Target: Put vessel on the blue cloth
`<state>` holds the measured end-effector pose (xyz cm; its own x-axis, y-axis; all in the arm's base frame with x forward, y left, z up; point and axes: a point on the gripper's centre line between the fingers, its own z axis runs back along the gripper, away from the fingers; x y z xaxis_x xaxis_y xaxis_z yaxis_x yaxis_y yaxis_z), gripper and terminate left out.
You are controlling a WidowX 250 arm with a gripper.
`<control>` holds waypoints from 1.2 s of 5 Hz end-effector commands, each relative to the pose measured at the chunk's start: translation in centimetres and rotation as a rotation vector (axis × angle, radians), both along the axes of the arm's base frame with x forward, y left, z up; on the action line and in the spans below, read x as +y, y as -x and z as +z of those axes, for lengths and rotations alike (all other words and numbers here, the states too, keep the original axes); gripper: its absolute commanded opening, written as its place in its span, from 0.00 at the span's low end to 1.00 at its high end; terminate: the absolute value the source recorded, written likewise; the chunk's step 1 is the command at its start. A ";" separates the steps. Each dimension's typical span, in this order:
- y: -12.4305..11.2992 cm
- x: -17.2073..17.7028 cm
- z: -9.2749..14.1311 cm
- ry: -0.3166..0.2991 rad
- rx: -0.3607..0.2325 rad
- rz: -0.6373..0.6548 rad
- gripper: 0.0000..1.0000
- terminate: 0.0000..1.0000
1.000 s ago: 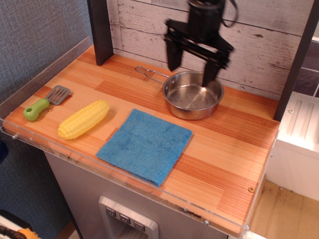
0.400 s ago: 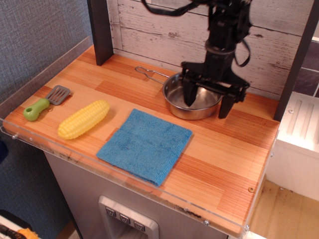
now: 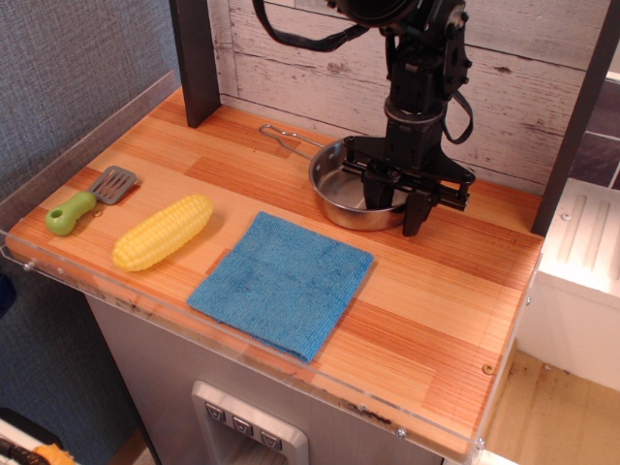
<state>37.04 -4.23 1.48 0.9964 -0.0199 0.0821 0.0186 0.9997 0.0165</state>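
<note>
The vessel (image 3: 339,191) is a small shiny steel pan with a thin wire handle pointing back left. It sits on the wooden counter at the back, behind and to the right of the blue cloth (image 3: 281,283), and apart from it. The cloth lies flat near the counter's front edge with nothing on it. My black gripper (image 3: 399,201) reaches down over the pan's right side. One finger is inside the pan and one outside, closing on its right rim. The arm hides the pan's right part.
A yellow toy corn cob (image 3: 163,231) and a green-handled spatula (image 3: 92,199) lie left of the cloth. Dark upright posts stand at the back left (image 3: 197,58) and right (image 3: 576,116). A white plank wall runs behind. A clear lip edges the counter's front.
My gripper came down from above the pan to its right rim and its fingers narrowed onto it. The pan has shifted slightly to the left.
</note>
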 end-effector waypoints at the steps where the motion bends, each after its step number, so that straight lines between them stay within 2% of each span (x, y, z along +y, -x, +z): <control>1: -0.2 0.3 1.3 0.031 -0.030 -0.038 0.00 0.00; 2: 0.0 0.4 2.8 0.041 -0.050 -0.108 0.00 0.00; 3: 0.3 2.0 4.4 0.000 -0.079 -0.263 0.00 0.00; 4: 1.9 3.8 6.1 -0.030 -0.147 -0.409 0.00 0.00; 5: 4.9 4.3 6.7 -0.023 -0.160 -0.489 0.00 0.00; 6: 8.3 4.0 6.4 -0.023 -0.126 -0.526 0.00 0.00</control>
<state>27.80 -0.29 6.44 0.8477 -0.5083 0.1518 0.5085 0.8601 0.0406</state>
